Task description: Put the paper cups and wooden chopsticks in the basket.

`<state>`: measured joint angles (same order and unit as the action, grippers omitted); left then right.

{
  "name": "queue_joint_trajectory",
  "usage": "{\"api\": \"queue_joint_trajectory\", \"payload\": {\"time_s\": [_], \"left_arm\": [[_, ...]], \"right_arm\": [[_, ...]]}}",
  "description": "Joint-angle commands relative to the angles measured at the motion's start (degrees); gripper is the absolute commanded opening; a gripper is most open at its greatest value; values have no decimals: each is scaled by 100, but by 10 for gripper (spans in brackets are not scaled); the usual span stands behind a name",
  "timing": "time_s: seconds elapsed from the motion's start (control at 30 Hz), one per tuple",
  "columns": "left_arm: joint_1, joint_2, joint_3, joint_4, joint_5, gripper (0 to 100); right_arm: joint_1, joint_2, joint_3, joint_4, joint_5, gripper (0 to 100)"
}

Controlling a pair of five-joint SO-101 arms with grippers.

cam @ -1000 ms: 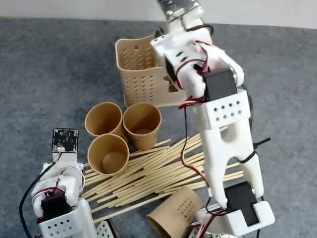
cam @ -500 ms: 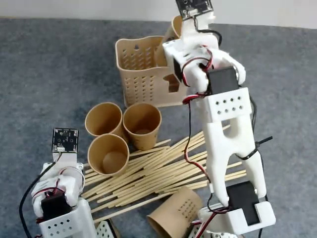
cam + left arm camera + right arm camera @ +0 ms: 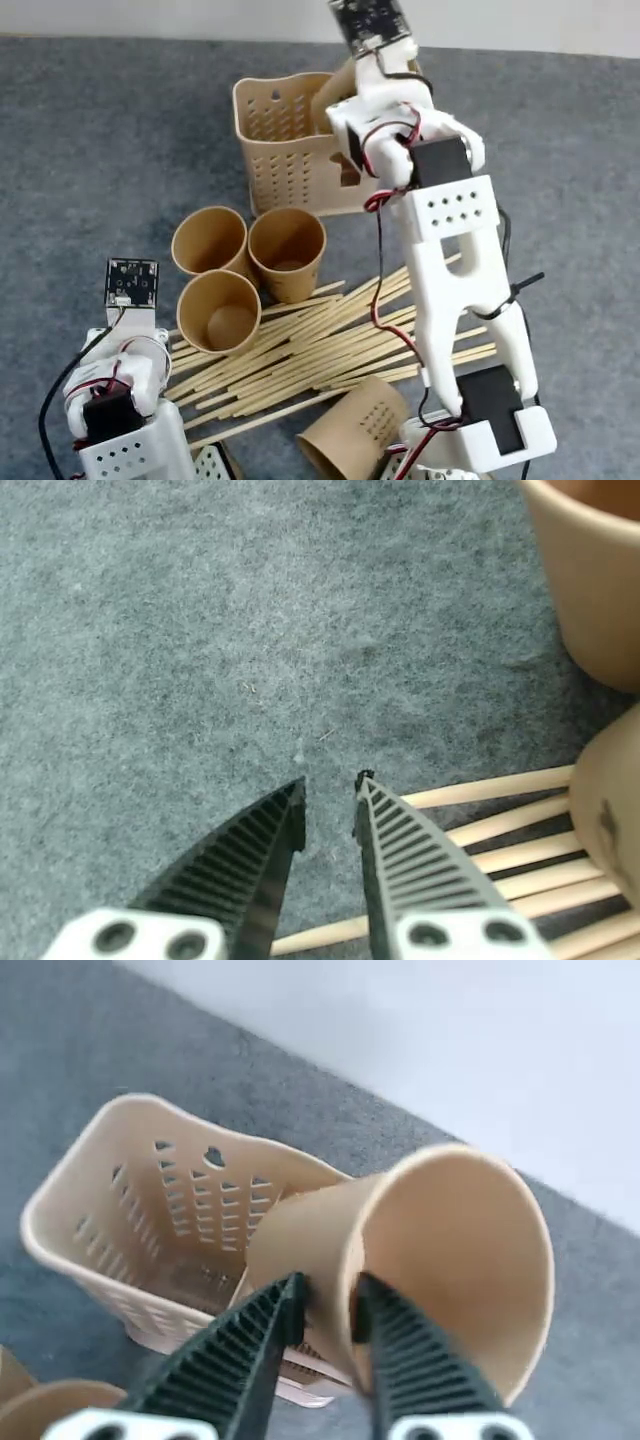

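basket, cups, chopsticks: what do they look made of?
Basket: beige moulded plastic by the look, matte, with stiff walls and regular rows of slots. Paper cups: thin brown kraft-like paper, matte inside and out; any lining can't be told. Chopsticks: pale bare wood, possibly bamboo, with no visible varnish or gloss.

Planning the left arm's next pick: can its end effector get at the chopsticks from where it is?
Probably yes. The left end effector sits open over bare carpet, with the ends of the chopsticks right beside its tips and nothing covering those ends.
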<state>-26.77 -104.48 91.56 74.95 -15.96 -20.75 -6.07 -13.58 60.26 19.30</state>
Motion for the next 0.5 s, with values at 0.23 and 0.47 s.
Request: {"api": "queue_joint_trajectory", "payload": {"time_s": [0.23,0.47], "left_arm": [[-75,-84,-48,-62,-26,102],[-75,-84,-48,-62,-26,102]], "right_arm": [[-198,-365,-145,-163,1512,26],[-488,-356,-136,-163,1837,41]]}}
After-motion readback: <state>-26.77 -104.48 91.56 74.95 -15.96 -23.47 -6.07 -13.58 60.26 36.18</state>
